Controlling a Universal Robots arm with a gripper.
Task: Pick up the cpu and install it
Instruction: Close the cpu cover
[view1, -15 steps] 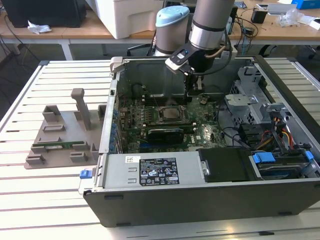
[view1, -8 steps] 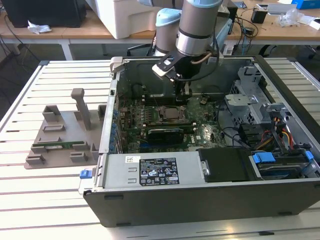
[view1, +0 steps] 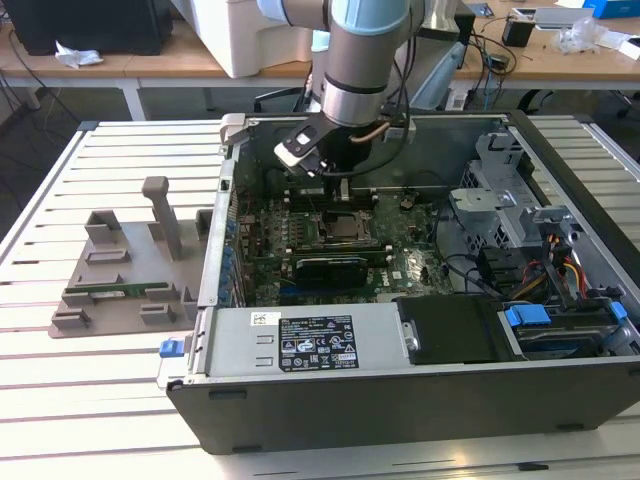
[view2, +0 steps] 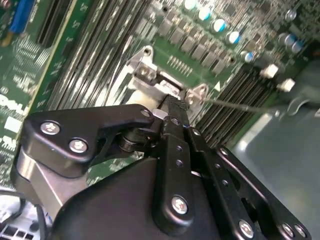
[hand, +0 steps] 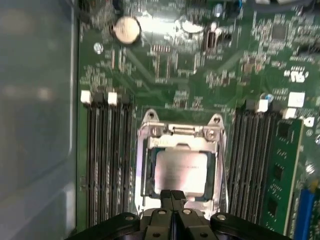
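A white slatted table (view1: 100, 400) is seen nearest, bearing an open computer case (view1: 400, 400) and, towards the exterior view's left, a grey fixture (view1: 120, 280). Inside the case, the cpu (hand: 181, 172) is seated in the motherboard socket (hand: 175, 131). The gripper (hand: 172, 194) is held at its edge, fingers pressed together on nothing. Wooden desks (view1: 190, 62) are ranged beyond.

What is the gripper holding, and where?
Nothing; the gripper is shut empty, tips by the edge of the cpu, which lies in the socket.
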